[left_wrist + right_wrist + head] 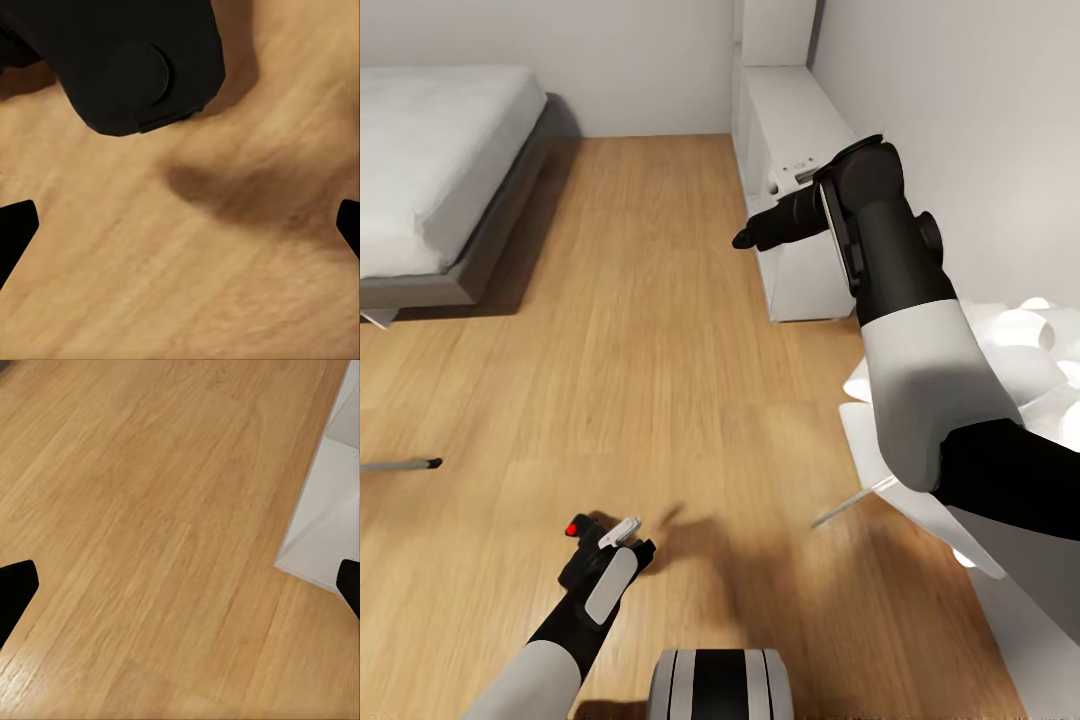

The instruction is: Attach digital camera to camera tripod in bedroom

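Head view, lower left of the frame: the camera (582, 545) sits on the wood floor (660, 350), small and black with its red button showing on top. The left gripper (612, 560) is right at it, low over the floor. In the left wrist view the camera (127, 64) takes up the upper left, with a round bump on its side and a shadow on the boards beside it. The left fingers (15, 229) only poke in as dark tips at both side edges, so they're spread wide and nothing sits between them. The camera is ahead of the tips, not in the gap.

The right arm is raised in the upper right of the head view, with the right gripper (745, 240) pointing left in front of a white shelf (790, 150). The right wrist view shows bare floor and a corner of the shelf (330, 510), and its fingers (15, 592) also sit at the two edges, wide open and holding nothing.

A bed (440, 170) with a grey frame fills the upper left. At the left edge, mid height, a thin silver rod with a black tip (405, 465) lies along the floor; can't tell what it belongs to. White rounded shapes crowd the right edge, behind the right arm.
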Controlling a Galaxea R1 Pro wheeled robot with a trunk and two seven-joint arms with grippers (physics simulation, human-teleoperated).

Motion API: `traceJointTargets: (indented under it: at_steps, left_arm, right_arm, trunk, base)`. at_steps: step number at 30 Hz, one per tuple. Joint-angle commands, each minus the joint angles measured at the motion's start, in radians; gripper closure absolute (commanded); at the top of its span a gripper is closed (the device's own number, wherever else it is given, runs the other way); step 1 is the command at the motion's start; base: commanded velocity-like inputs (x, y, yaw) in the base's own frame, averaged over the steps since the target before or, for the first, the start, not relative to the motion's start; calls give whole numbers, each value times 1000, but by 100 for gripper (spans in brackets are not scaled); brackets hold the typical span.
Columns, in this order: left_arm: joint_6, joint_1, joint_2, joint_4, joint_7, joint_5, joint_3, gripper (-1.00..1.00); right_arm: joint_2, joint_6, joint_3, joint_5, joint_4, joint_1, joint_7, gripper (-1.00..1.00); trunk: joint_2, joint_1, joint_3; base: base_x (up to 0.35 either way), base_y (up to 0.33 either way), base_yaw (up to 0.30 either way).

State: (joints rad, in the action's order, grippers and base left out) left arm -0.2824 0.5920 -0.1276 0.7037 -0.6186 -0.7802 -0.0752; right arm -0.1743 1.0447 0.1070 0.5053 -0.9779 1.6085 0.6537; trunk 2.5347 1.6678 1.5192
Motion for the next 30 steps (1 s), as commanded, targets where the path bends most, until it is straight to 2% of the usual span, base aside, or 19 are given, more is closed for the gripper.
traceJointTargets:
  at_steps: [1,19,30]
  left_arm:
    - [-2,0,1,2,-7,-5,-3,-100]
    - [0,0,0,20,-7,-5,-3,-100]
    - [0,0,1,44,-7,-5,-3,-100]
  right_arm:
    - [0,2,0,10,-1,1,9,-100]
    - [0,2,0,10,-1,1,9,-100]
    - [0,2,2,12,-8,0,8,-100]
  trunk:
    - [1,0,5]
    - [5,8,74]
    - [5,8,74]
  base:
    - [0,0,0]
    - [0,0,0]
    - [0,0,0]
